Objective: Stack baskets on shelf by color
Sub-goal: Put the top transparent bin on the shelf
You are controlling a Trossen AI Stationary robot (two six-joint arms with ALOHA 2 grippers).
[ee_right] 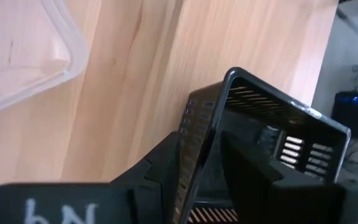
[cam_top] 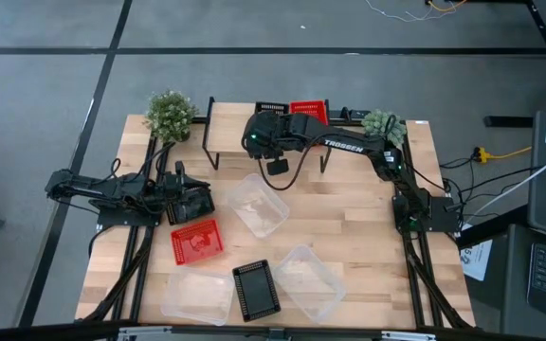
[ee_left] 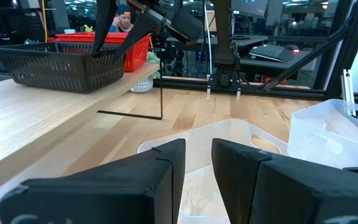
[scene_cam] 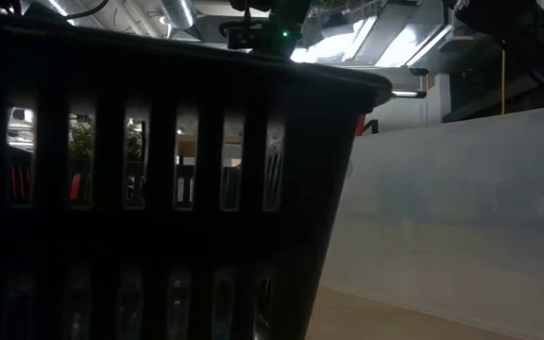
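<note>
We see the table (cam_top: 349,237) first, a wide wooden top, and at its far edge the shelf (cam_top: 230,133) on thin black legs. On the shelf a red basket (cam_top: 309,111) already sits, with a black basket (cam_top: 271,107) just beside it. On the table there are three clear baskets (cam_top: 259,204), one more red basket (cam_top: 197,242) and one black basket (cam_top: 256,287) near the front edge.

The right end effector (ee_right: 211,168) is over the shelf and it is clenched on the wall of a black basket; in its wrist view one finger is inside the rim and one outside. We judge that the step in hand is to put this black one on the shelf next to the red.

The left end effector (cam_top: 190,202) waits at the left side of the table, raised and near the red basket. Its fingers (ee_left: 166,180) stand a little apart and hold nothing.

For the next move, we think the right arm needs to lower the basket flat, let it go and lift straight up, so the wall does not catch.
</note>
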